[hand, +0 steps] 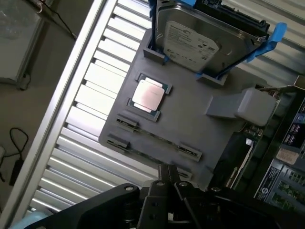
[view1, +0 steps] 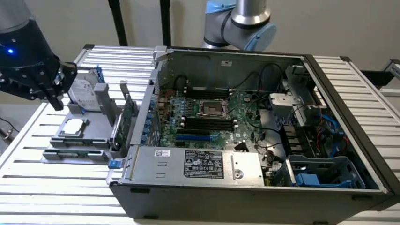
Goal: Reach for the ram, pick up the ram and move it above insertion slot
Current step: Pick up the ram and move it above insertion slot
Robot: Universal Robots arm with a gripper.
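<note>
**Hovering over the parts fixture, ram not yet picked up**

The slatted metal table (view1: 350,89) carries everything. The biggest thing on it is the open computer case (view1: 206,192), well off to one side of me, with its green motherboard (view1: 206,117) exposed. I am not over the case.

My gripper (view1: 56,102) hangs above the grey parts fixture (hand: 190,124), which sits on the table beside the case. My fingertips (hand: 164,175) are drawn together with nothing between them, so I am clenched on air and touching nothing.

The hard drive (hand: 190,43) stands tilted in its blue bracket at the fixture's far end from me. The upright green expansion card (view1: 128,117) stands between the fixture and the case wall.

The processor (hand: 148,95) lies flat in its square pocket near the middle of the fixture, a pale metal square between the drive and my fingertips.

The ram (hand: 145,155) is nearest to me. It lies along the fixture's closest edge in its small grey clips, and I see it edge-on as a thin dark strip. It runs just in front of my fingertips, and I am clear of it.
</note>
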